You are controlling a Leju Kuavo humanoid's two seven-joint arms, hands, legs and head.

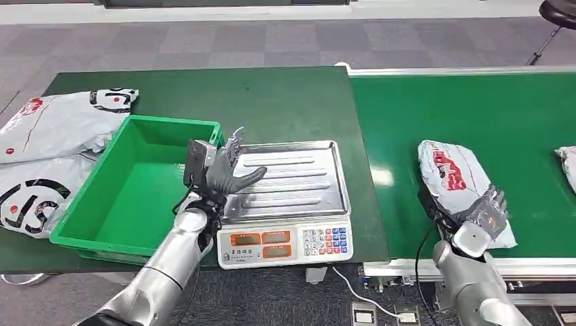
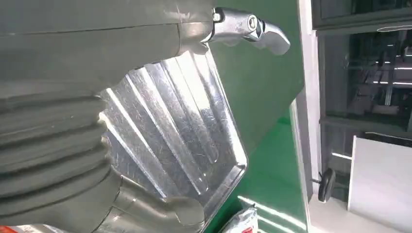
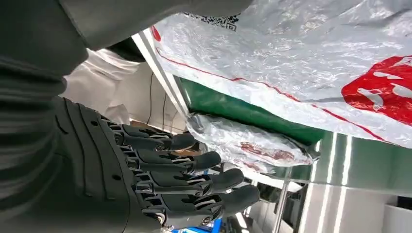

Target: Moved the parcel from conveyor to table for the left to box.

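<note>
Left of frame, two bagged parcels (image 1: 54, 122) lie beside the empty green box (image 1: 129, 183); left hand (image 1: 221, 170) hovers over the scale (image 1: 289, 197), fingers spread, holding nothing; lower right, the parcel (image 1: 455, 176) lies on the conveyor (image 1: 475, 115), long axis running from upper left to lower right; right hand (image 1: 486, 210) sits at its near end, grasp unclear; transfer apparently not begun.

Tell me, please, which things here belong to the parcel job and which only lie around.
Belong to the job:
parcel on the conveyor
right robot hand, at the parcel
left robot hand, open
green box
scale

Only lying around:
bags beside the box
</note>
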